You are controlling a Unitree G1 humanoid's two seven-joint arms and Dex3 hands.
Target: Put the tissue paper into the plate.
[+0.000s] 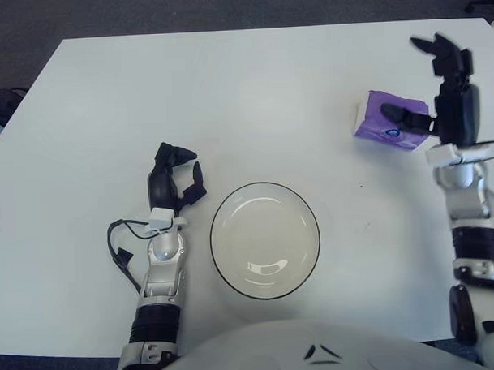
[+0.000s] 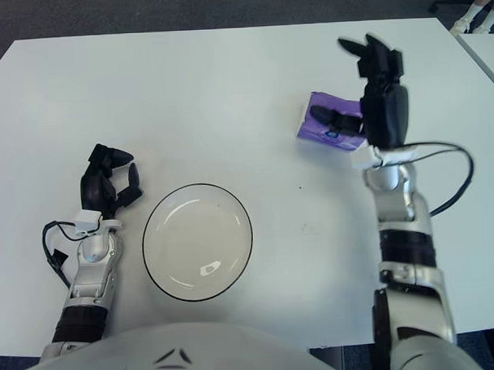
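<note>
Tissue paper (image 1: 384,121), a small purple pack, lies flat on the far right part of the desk, and nothing holds it. The right hand (image 1: 443,89) is at the pack's right side with its fingers spread wide. One dark finger (image 1: 403,114) reaches across the top of the pack, and the others point up and away from it. It is hard to tell if that finger touches the pack. The hand has hold of nothing.

The left hand (image 1: 174,179) shows just left of the plate, fingers curled in, with nothing in them. A thin black cable (image 1: 121,242) loops beside its wrist.

The plate (image 1: 265,239) is round and pale with a dark rim. It sits near the front middle of the desk, well apart from the pack, and it has nothing in it.

The desk (image 1: 252,95) is white and smooth. Nothing stands on the bare top between the pack and the plate. Dark grey carpet (image 1: 225,9) shows past the far edge of the desk.
</note>
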